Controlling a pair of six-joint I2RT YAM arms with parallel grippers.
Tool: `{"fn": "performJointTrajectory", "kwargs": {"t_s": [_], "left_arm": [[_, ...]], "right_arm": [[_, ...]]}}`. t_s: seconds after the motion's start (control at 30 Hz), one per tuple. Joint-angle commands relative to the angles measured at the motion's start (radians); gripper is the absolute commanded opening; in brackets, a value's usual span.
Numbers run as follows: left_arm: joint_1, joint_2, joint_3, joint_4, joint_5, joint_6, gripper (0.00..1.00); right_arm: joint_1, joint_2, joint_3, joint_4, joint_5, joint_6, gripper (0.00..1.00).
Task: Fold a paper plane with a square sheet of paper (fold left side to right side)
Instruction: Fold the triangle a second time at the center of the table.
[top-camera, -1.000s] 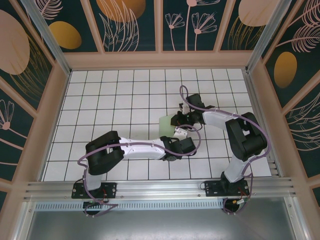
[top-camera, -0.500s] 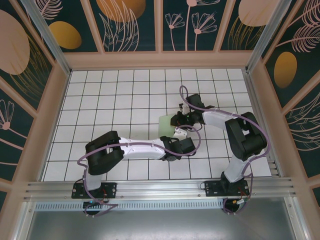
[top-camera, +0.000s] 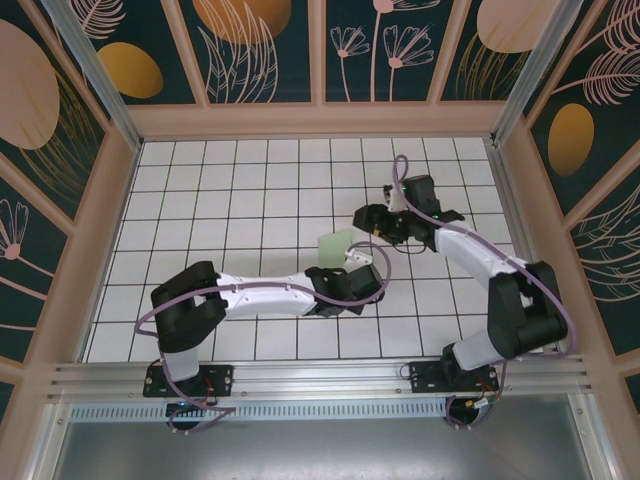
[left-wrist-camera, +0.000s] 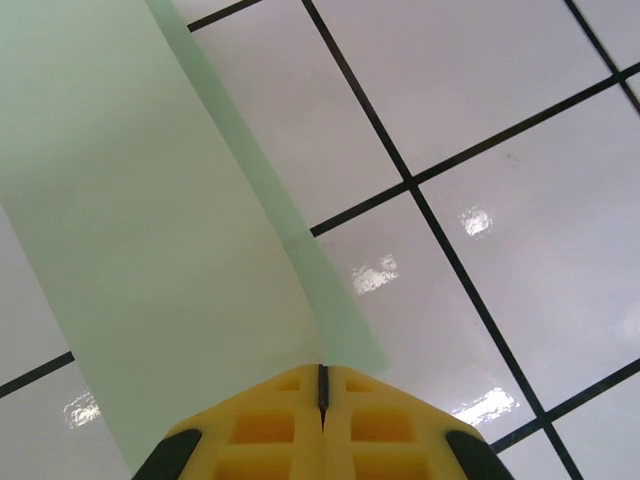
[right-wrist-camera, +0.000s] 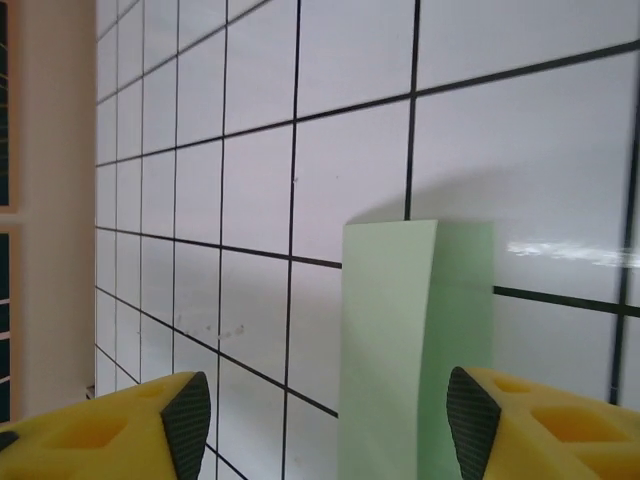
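Observation:
The square sheet of paper (top-camera: 335, 245) is pale mint green and lies folded over on the white tiles at mid-table. In the left wrist view its upper layer (left-wrist-camera: 150, 250) curves up off the lower layer, and that layer's edge runs straight into the seam of my left gripper (left-wrist-camera: 322, 375). The left gripper (top-camera: 351, 261) is shut on the sheet's near right corner. My right gripper (top-camera: 360, 218) hovers open just right of the sheet, touching nothing. From the right wrist, the folded paper (right-wrist-camera: 400, 350) stands ahead between the spread fingertips of the right gripper (right-wrist-camera: 325, 420).
The floor is a white grid of tiles (top-camera: 240, 200) with wooden walls (top-camera: 320, 120) at the back and sides. An aluminium rail (top-camera: 320, 375) runs along the near edge by the arm bases. Open tiles lie left and behind the paper.
The right gripper let go of the paper, opened and drew back to the right and away. The left gripper closed on the sheet's near corner and rose slightly.

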Motion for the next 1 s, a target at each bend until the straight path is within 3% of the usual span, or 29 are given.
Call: {"fn": "performJointTrajectory", "kwargs": {"t_s": [0.0, 0.07, 0.27, 0.4, 0.73, 0.97], "left_arm": [[0.031, -0.052, -0.034, 0.074, 0.086, 0.024, 0.0], [0.05, -0.067, -0.053, 0.101, 0.122, 0.024, 0.0], [0.087, -0.101, -0.084, 0.123, 0.168, 0.03, 0.0], [0.098, -0.106, -0.113, 0.155, 0.2, 0.026, 0.0], [0.116, -0.137, -0.15, 0.196, 0.232, 0.004, 0.01], [0.117, -0.141, -0.155, 0.196, 0.226, -0.007, 0.01]], "right_arm": [[-0.042, -0.091, -0.091, -0.051, -0.007, -0.017, 0.67], [-0.049, -0.135, -0.143, -0.05, -0.026, -0.017, 0.61], [-0.039, -0.22, -0.334, 0.056, -0.137, 0.056, 0.29], [0.017, -0.23, -0.426, 0.141, -0.147, 0.119, 0.13], [0.165, -0.128, -0.425, 0.193, -0.023, 0.168, 0.08], [0.208, -0.043, -0.4, 0.21, 0.039, 0.183, 0.08]]}}
